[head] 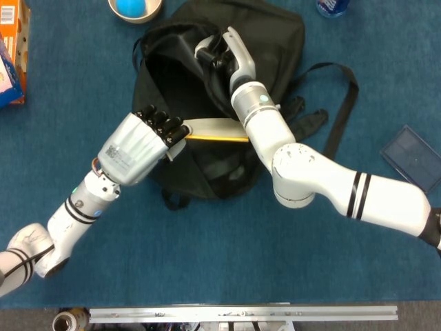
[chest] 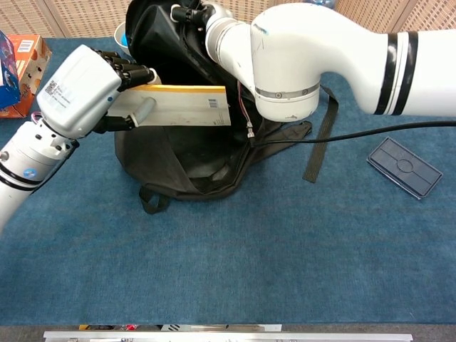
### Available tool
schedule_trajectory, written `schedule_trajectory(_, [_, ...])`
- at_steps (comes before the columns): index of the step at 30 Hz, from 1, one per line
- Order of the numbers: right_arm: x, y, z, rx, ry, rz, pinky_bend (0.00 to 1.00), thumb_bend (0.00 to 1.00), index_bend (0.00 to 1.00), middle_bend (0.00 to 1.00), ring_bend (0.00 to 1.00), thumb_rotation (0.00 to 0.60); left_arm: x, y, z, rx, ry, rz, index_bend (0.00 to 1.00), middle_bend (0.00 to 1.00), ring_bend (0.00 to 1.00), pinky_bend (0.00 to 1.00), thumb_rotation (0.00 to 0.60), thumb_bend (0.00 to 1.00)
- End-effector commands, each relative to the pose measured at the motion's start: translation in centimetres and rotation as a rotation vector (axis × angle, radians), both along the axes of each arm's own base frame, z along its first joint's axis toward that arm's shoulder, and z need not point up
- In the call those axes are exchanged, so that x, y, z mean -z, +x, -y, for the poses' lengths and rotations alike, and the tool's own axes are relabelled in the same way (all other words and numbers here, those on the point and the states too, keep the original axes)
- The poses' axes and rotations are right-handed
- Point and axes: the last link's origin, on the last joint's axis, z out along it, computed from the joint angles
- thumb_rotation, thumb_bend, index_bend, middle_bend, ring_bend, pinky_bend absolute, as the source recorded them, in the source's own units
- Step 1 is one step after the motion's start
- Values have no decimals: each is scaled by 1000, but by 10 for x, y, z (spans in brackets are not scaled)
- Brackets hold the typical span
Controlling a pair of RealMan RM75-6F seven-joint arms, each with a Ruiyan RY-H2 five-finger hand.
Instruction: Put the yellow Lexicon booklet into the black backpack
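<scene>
My left hand (head: 141, 143) (chest: 89, 82) grips the yellow Lexicon booklet (head: 213, 131) (chest: 187, 108) by its left end and holds it level above the open mouth of the black backpack (head: 207, 165) (chest: 178, 160). The booklet's white face with a barcode shows in the chest view. Its right end reaches my right forearm. My right hand (head: 224, 52) (chest: 192, 11) grips the backpack's upper rim and lifts it, holding the opening wide.
A bowl with a blue ball (head: 134, 8) sits behind the backpack. An orange box (head: 12, 55) (chest: 21, 60) lies at the far left, a dark flat case (head: 415, 157) (chest: 402, 166) at the right. A backpack strap (head: 341, 103) (chest: 322, 135) trails right.
</scene>
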Motion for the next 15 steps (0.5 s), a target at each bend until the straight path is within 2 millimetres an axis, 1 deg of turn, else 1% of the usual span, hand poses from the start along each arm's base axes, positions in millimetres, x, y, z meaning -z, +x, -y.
schedule_trajectory(1, [0, 0, 0, 2, 3, 4, 856, 980, 572, 596, 605, 600, 3, 5, -4, 8, 8, 1, 896, 866, 671, 658, 600, 368])
schedule_trajectory(6, [-1, 0, 0, 10, 4, 11, 856, 977, 572, 596, 606, 600, 10, 7, -9, 1, 24, -25, 896, 862, 666, 658, 600, 368])
schedule_trajectory(11, [-2, -1, 1, 14, 4, 9, 856, 976, 572, 596, 605, 600, 21, 5, -5, 14, 42, -96, 871, 833, 641, 659, 600, 368])
schedule_trajectory(13, [-1, -1, 0, 14, 6, 9, 856, 975, 572, 596, 606, 600, 26, 2, -1, 8, 41, -132, 822, 808, 622, 659, 600, 368])
schedule_trajectory(15, [-1, -2, 0, 11, 6, 5, 856, 975, 572, 596, 605, 600, 29, 0, 2, -4, 43, -156, 749, 769, 605, 658, 600, 362])
